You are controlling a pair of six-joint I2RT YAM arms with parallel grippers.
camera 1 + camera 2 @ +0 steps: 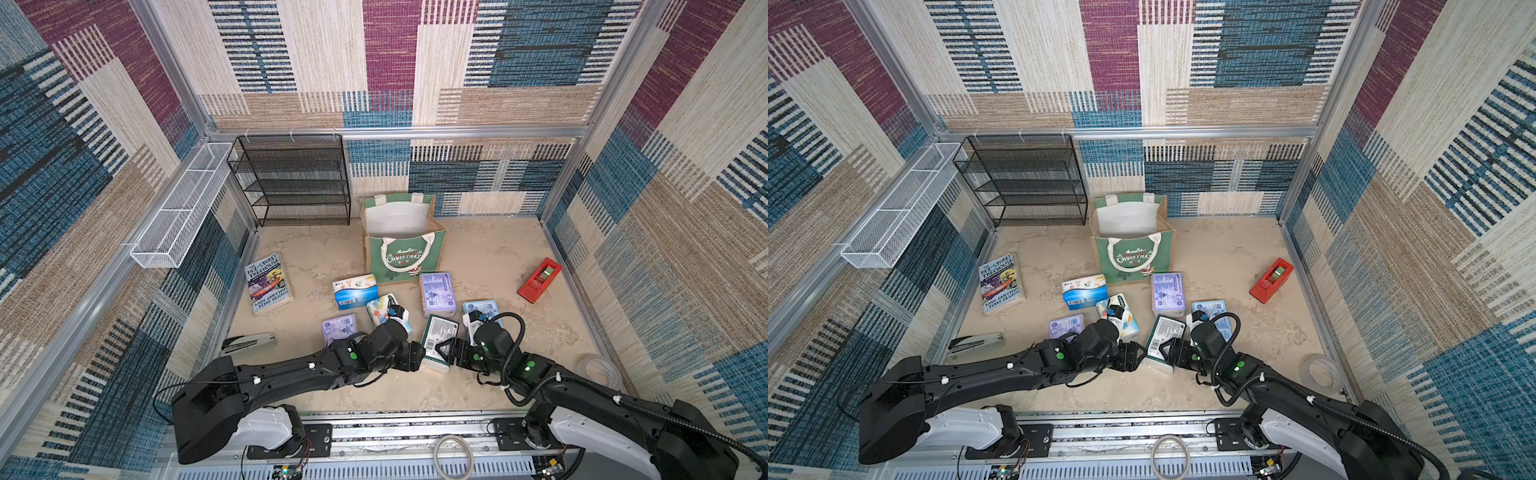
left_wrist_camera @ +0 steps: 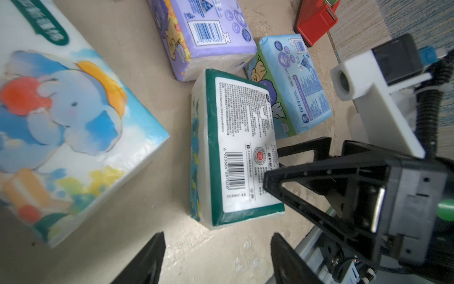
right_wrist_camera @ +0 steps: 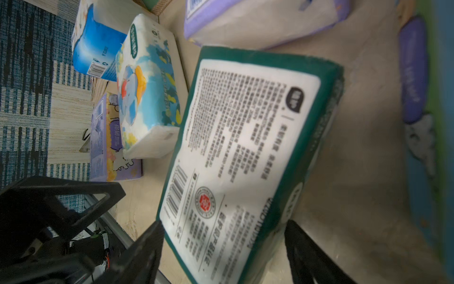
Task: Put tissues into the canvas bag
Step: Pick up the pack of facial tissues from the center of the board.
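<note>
A sandy beige tabletop (image 1: pixel 498 257) seen from above, with a boxy canvas bag (image 1: pixel 405 259) standing upright and open. It has a green front reading "Christmas", tan jute sides and white handles. Only white lining shows inside it.

In front of the bag, toward the robot and well apart from it, a soft, brick-shaped, plastic-wrapped green-and-white tissue pack (image 1: pixel 438 332) lies flat with its printed label up. The two black arms meet at the end of this pack farthest from the bag.

The right gripper (image 3: pixel 223 228) has its jaws spread wide, both fingers reaching in from the right long side near that end. The fingers sit at or against the wrap, and whether they are squeezing cannot be told. The left gripper (image 2: pixel 217 236) has its jaws apart with nothing between them, just short of the same end.

Nearer the bag than this pack lie a lavender rectangular tissue pack (image 1: pixel 437 293), a light blue tissue pack (image 1: pixel 484 309), a blue-and-white tissue pack (image 1: pixel 355 291) and a white cartoon-print tissue pack (image 1: pixel 384 309).

The green-and-white pack looks light and squashy, with a glossy film that is likely slippery. Held by one end, it would probably sag or pivot. A firmer hold would be across its narrow width nearer the middle, pressing enough to dent the wrap.
</note>
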